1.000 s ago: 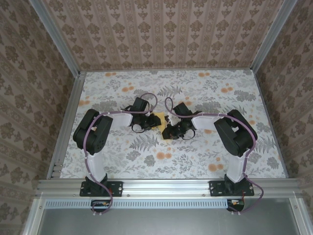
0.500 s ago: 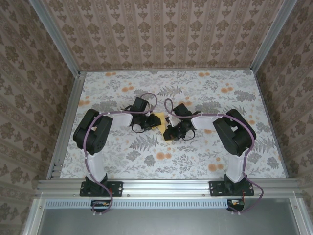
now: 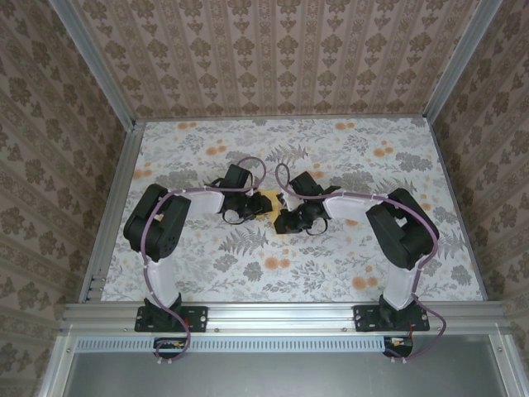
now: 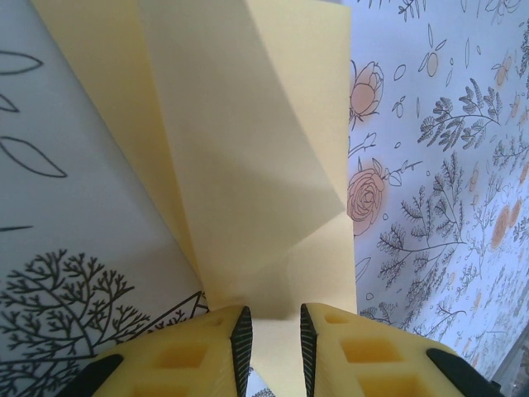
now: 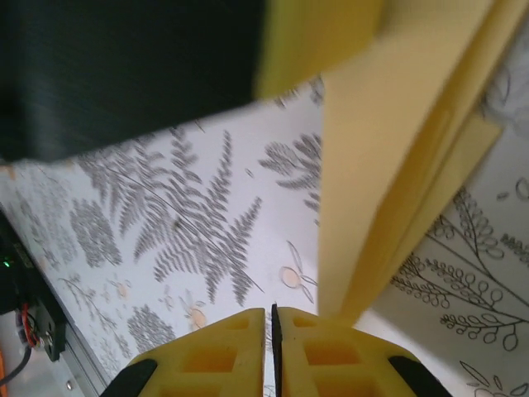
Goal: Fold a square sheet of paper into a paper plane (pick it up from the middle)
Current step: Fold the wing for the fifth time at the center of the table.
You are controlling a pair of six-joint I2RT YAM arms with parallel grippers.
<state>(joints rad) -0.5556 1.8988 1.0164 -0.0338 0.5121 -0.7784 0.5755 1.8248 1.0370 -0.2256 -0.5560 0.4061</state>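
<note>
Left fingers (image 4: 192, 354) pressing on paper (image 4: 248, 165), right fingers (image 5: 332, 351) nearly closed

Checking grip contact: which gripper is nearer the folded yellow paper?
Left. The left gripper has its fingers pressing on the folded yellow paper; the right gripper is nearly shut, with the paper's edge just beside its fingertips.

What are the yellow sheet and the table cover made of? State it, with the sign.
The yellow sheet: thin matte paper, by its sharp creases and folded layers. The table cover: printed cloth or vinyl, smooth, low sheen, grey and orange floral print; no weave shows, so either is possible.
</note>
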